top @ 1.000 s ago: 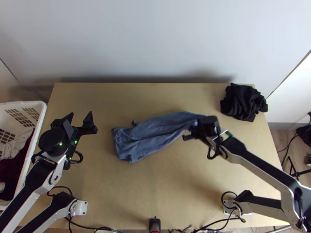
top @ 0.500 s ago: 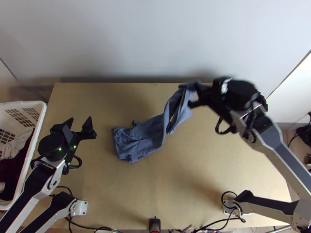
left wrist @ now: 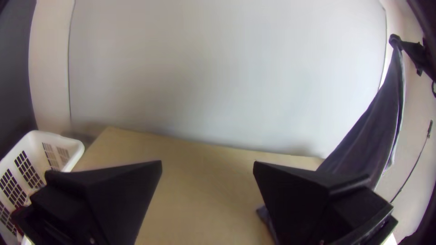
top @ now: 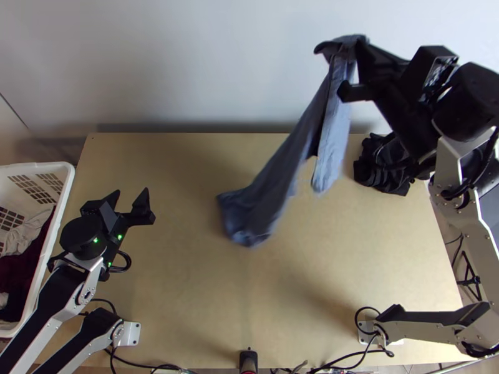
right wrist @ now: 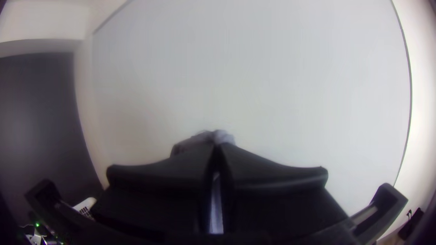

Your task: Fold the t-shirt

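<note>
t-shirt (top: pixel 274 181) dangling from right gripper (top: pixel 355 62)

Matt blue cloth (top: pixel 274 177), rumpled.

Worktop (top: pixel 168 280): light wood, flat, with straight edges; a small dark spot marks the far left corner. Black cloth (top: pixel 375 168) lies bunched at the far right corner, partly covered from above by the right arm. Two metal base plates, left plate (top: pixel 132 333) and right plate (top: pixel 363 334), sit near the near edge, black cables beside them. The lower end of the blue t-shirt (top: pixel 252 218) is over the middle; contact with the surface cannot be confirmed.
</note>
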`<control>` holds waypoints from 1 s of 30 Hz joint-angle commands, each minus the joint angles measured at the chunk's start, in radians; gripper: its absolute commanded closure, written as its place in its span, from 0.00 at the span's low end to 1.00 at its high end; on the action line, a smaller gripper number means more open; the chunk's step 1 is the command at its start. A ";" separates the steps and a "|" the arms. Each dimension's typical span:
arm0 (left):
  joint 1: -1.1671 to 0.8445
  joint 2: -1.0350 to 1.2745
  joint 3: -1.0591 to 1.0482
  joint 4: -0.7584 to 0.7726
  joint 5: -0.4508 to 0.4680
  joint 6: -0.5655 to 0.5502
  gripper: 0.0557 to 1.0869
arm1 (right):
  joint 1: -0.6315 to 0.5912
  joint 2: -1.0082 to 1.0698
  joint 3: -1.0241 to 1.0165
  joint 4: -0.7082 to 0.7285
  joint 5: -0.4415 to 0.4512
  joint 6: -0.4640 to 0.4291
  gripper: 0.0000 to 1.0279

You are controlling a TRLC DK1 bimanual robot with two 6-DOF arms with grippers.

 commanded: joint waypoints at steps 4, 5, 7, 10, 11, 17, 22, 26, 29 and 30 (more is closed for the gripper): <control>-0.100 0.020 -0.040 -0.029 0.114 -0.100 0.05 | 0.002 0.016 0.074 -0.003 0.015 -0.006 0.97; -0.110 0.035 -0.040 -0.011 0.112 -0.100 0.05 | 0.002 0.016 0.080 -0.003 0.015 -0.006 0.97; -0.124 0.066 -0.031 0.017 0.112 -0.099 0.05 | 0.005 0.020 0.107 -0.001 0.016 -0.006 0.97; -0.144 0.101 -0.013 0.049 0.112 -0.100 0.05 | 0.041 0.042 0.183 -0.010 0.015 -0.002 0.97; -0.150 0.111 -0.010 0.058 0.112 -0.110 0.05 | 0.068 0.043 0.203 -0.013 0.015 -0.006 0.97; -0.187 0.137 -0.016 0.101 0.114 -0.146 0.05 | 0.207 0.083 0.294 -0.006 0.030 -0.032 0.97; -0.239 0.175 -0.030 0.150 0.112 -0.148 0.05 | 0.276 0.143 0.377 0.123 0.091 -0.095 0.97; -0.285 0.230 -0.024 0.211 0.112 -0.199 0.05 | 0.341 0.178 0.403 0.208 0.102 -0.163 0.97; -0.362 0.301 -0.016 0.300 0.078 -0.203 0.05 | 0.351 0.195 0.403 0.220 0.108 -0.138 0.97; -0.388 0.328 -0.010 0.336 0.052 -0.199 0.05 | 0.351 0.200 0.403 0.223 0.108 -0.131 0.97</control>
